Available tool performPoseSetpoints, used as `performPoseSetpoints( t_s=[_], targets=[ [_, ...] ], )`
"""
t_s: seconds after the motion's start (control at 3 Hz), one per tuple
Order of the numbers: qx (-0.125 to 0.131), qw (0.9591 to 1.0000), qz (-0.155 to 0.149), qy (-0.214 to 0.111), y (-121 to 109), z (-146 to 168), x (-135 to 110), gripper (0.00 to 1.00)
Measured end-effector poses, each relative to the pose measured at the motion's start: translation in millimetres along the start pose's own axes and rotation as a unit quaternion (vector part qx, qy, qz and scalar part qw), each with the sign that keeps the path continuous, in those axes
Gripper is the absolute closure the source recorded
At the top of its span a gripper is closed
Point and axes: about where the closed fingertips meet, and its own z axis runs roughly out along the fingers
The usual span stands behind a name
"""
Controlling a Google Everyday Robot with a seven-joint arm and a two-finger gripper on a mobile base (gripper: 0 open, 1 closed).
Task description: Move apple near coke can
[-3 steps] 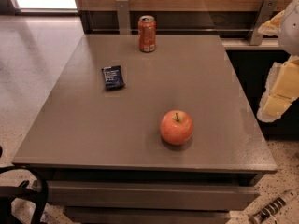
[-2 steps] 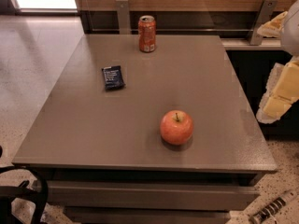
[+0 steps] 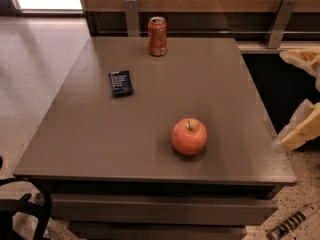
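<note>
- Compared with a second ago: only the end effector has shifted. Same spots for the apple (image 3: pixel 189 136) and the coke can (image 3: pixel 157 36).
- Coke can, taken as landmark: upright near the far edge of the table (image 3: pixel 210 84), silver top showing.
- Apple: well apart from the coke can, toward the table's near edge and a little to the picture's right of it. Stem up, resting free on the table, touched by nothing.
- Dark blue packet (image 3: pixel 121 82): flat on the table, closer to the coke can than the apple is, in front of it and to the picture's left. Off the straight path from apple to coke can.
- End effector: pale shape beyond the table's side, far to the picture's right of the coke can and nearer the camera. Clear of the apple. Open or closed: open. Judged empty of the apple at least, given the fruit lying free.
- Meaning for the task: most likely not yet begun, with reach, grasp, carry and release all ahead.
- Probable next need: end effector over the apple, grip across its wide round body, lift, then travel toward the coke can and set down just beside it.
- Risks, as a judgement: round apple apt to roll on release; upright coke can easy to tip if bumped.
</note>
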Motion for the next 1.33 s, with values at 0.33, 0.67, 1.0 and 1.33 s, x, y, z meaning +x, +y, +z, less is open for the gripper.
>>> performPoseSetpoints(
  t_s=[0.33,0.67,1.0,1.33],
  targets=[
    [-0.004,0.9916,0.011,-0.129,9.7,31.6,-16.9,0.00],
    [-0.039,0.9764,0.032,-0.210,19.4,53.6,-36.9,0.00],
    [-0.069,0.9672,0.049,-0.239,32.1,67.4,-46.9,0.00],
    [-0.069,0.9672,0.049,-0.239,32.1,67.4,-46.9,0.00]
  ],
)
